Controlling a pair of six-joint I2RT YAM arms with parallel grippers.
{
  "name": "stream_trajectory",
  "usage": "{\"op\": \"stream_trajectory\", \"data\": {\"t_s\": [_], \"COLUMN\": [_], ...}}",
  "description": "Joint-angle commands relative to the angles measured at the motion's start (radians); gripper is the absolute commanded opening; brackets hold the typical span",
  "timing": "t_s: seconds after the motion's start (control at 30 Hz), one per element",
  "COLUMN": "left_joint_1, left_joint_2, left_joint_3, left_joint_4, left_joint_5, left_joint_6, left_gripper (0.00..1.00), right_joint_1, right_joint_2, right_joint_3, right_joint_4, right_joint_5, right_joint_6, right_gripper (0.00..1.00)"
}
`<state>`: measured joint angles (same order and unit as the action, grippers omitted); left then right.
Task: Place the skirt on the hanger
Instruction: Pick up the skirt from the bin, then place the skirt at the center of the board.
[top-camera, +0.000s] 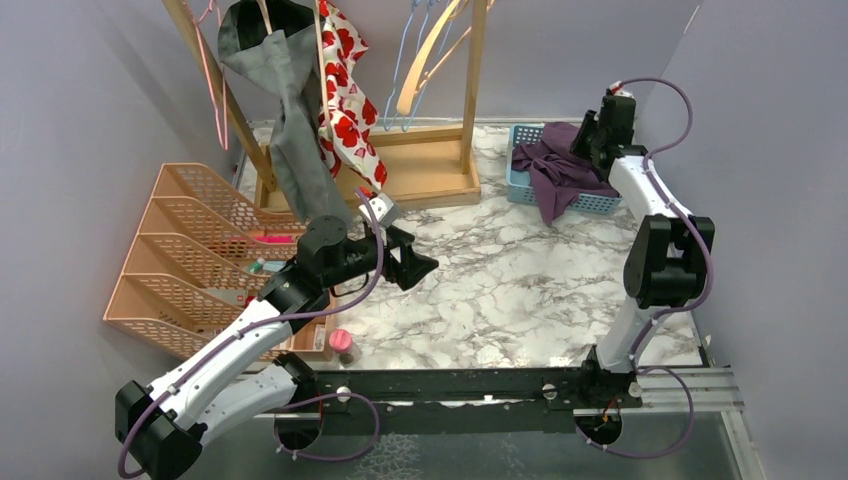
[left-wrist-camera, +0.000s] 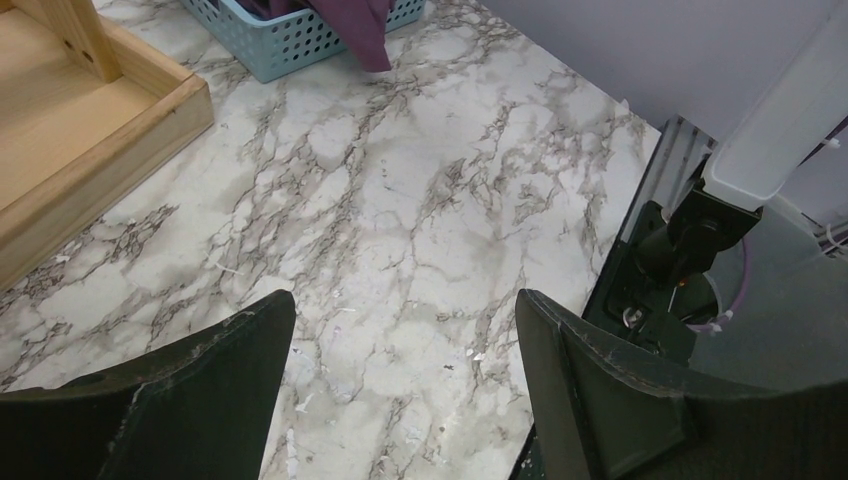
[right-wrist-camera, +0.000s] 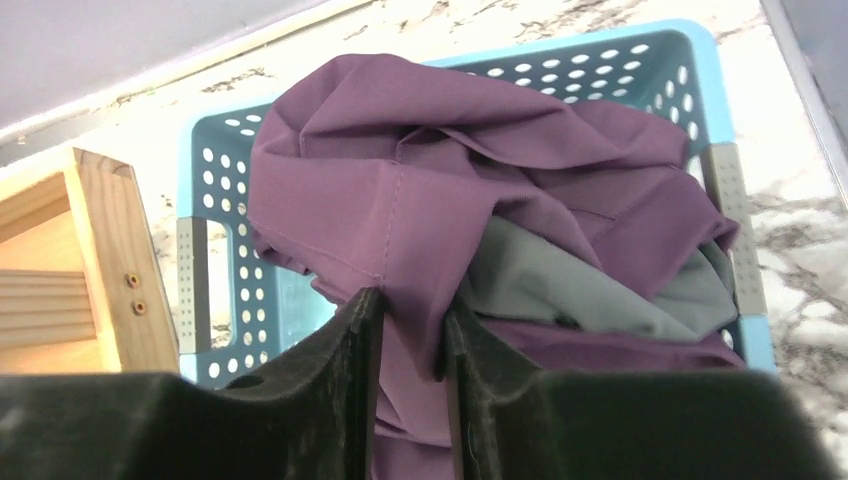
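The purple skirt (right-wrist-camera: 400, 200) lies bunched in a blue basket (right-wrist-camera: 215, 250) at the far right of the table, and part of it spills over the basket's rim toward the middle of the table. A grey cloth (right-wrist-camera: 560, 290) shows in the basket among the purple folds. My right gripper (right-wrist-camera: 412, 320) is over the basket's edge with its fingers pinched on a fold of the skirt, and the purple cloth runs down through the narrow gap between them. Just beside the basket on its left stands the wooden base of a clothes rack (top-camera: 420, 170). Bare hangers (top-camera: 415, 60), one wooden and some pale blue, hang from the rack's right half. A long grey garment (top-camera: 290, 110) and a white cloth with red flowers (top-camera: 350, 90) hang from its left half. My left gripper (left-wrist-camera: 402, 310) is well apart from the basket, above the bare marble table (top-camera: 520, 290) near the middle. Its fingers are spread wide with nothing between them. Left of that arm, at the table's edge, sits an orange plastic rack of slanted trays (top-camera: 190, 250); a few small things lie in it, too small for me to tell.
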<state>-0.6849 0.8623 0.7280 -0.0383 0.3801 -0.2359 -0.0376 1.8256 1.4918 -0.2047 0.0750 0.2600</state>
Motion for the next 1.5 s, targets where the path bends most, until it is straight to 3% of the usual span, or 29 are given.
{"op": "stream_trajectory", "data": {"t_s": [0.0, 0.07, 0.13, 0.33, 0.47, 0.8, 1.13, 1.3, 1.37, 1.47], "left_joint_1": [-0.008, -0.008, -0.009, -0.008, -0.008, -0.007, -0.005, -0.005, -0.007, -0.006], "left_joint_2": [0.004, 0.000, -0.007, -0.026, -0.025, -0.018, -0.034, -0.051, -0.055, -0.060], "left_joint_3": [-0.002, -0.005, -0.009, -0.010, 0.002, 0.010, 0.046, 0.046, 0.041, 0.030], "left_joint_4": [0.038, 0.038, 0.038, 0.010, -0.037, -0.077, -0.110, -0.120, -0.121, -0.120], "left_joint_5": [-0.056, -0.065, -0.082, -0.248, -0.364, -0.366, -0.407, -0.420, -0.421, -0.427], "left_joint_6": [-0.017, -0.021, -0.025, -0.073, -0.086, -0.074, -0.065, -0.074, -0.084, -0.100], "left_gripper": [0.83, 0.83, 0.83, 0.85, 0.99, 0.99, 0.98, 0.98, 0.98, 0.98], "right_joint_1": [-0.001, -0.001, -0.001, -0.001, -0.001, -0.001, -0.001, -0.001, -0.001, 0.000], "right_joint_2": [0.059, 0.059, 0.042, -0.124, -0.265, -0.499, -0.583, -0.599, -0.619, -0.683], "right_joint_3": [0.054, 0.067, 0.076, 0.062, 0.101, 0.301, 0.509, 0.432, 0.295, 0.010], "right_joint_4": [-0.007, -0.011, -0.004, 0.079, 0.101, 0.035, -0.140, -0.266, -0.280, -0.174], "right_joint_5": [-0.095, -0.107, -0.107, -0.082, -0.081, -0.233, -0.473, -0.635, -0.777, -0.923], "right_joint_6": [-0.011, -0.012, -0.012, -0.012, -0.008, 0.003, 0.055, 0.117, 0.138, 0.201], "right_gripper": [0.24, 0.08, 0.01, 0.01, 0.01, 0.01, 0.01, 0.01, 0.01, 0.01]}}
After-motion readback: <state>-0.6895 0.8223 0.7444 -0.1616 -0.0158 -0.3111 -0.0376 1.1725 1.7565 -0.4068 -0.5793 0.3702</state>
